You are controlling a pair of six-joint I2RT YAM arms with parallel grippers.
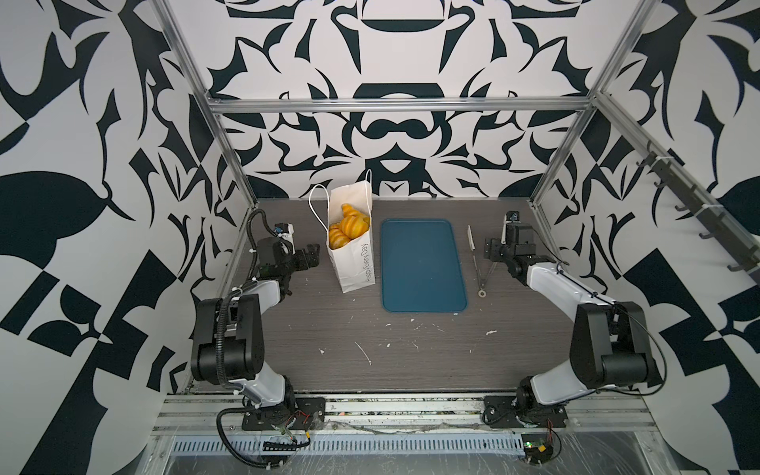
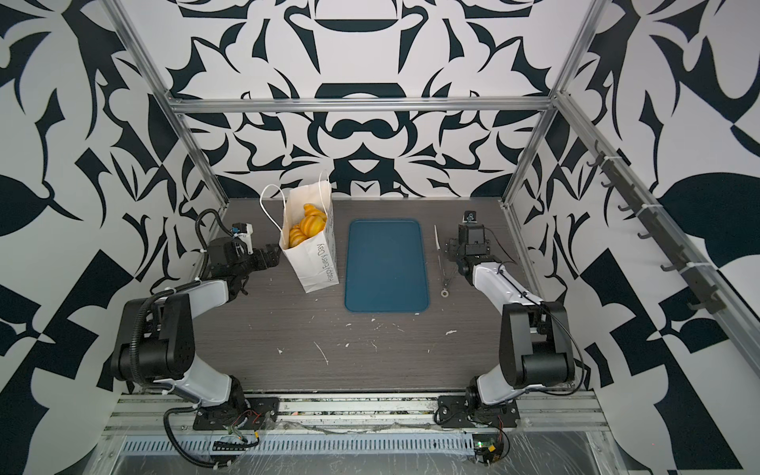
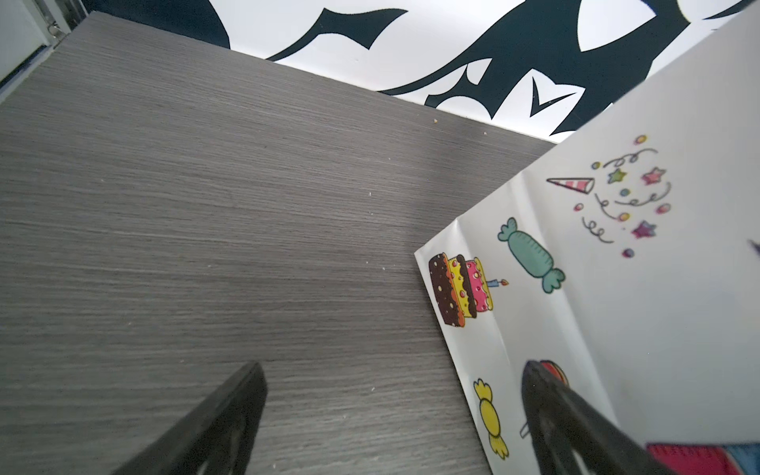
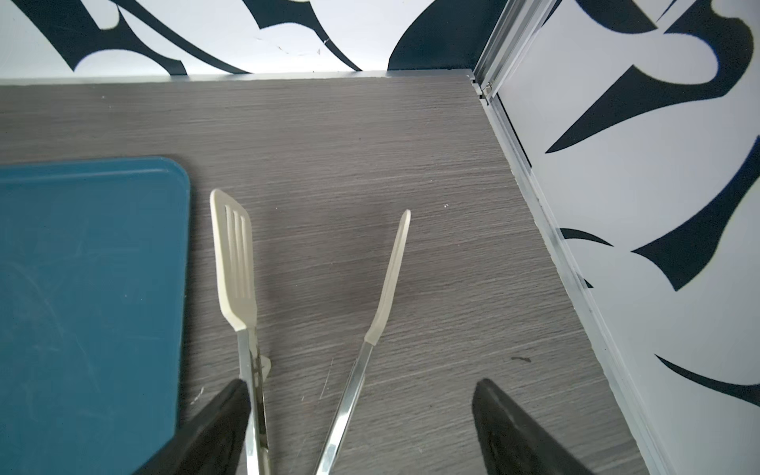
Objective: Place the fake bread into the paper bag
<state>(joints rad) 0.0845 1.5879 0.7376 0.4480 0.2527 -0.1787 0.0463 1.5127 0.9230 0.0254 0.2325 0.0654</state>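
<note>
The white paper bag point(image 1: 357, 263) point(image 2: 318, 263) stands upright at the back left of the table, its mouth open. Several glossy orange pieces of fake bread point(image 1: 349, 228) point(image 2: 307, 228) fill its top. My left gripper point(image 1: 313, 254) point(image 2: 271, 254) is open just left of the bag, low at its side. In the left wrist view the left gripper point(image 3: 392, 370) holds nothing, and one finger point(image 3: 547, 407) overlaps the bag's printed side point(image 3: 617, 296). My right gripper point(image 1: 499, 246) point(image 4: 362, 386) is open at the back right, over the arms of metal tongs point(image 4: 234, 263).
A flat blue tray point(image 1: 423, 267) point(image 2: 386, 267) point(image 4: 82, 288) lies bare right of the bag. The tongs point(image 1: 483, 271) point(image 2: 446, 271) rest between the tray and the right arm, spread open. The side wall and its metal rail point(image 4: 547, 214) run close to the right gripper.
</note>
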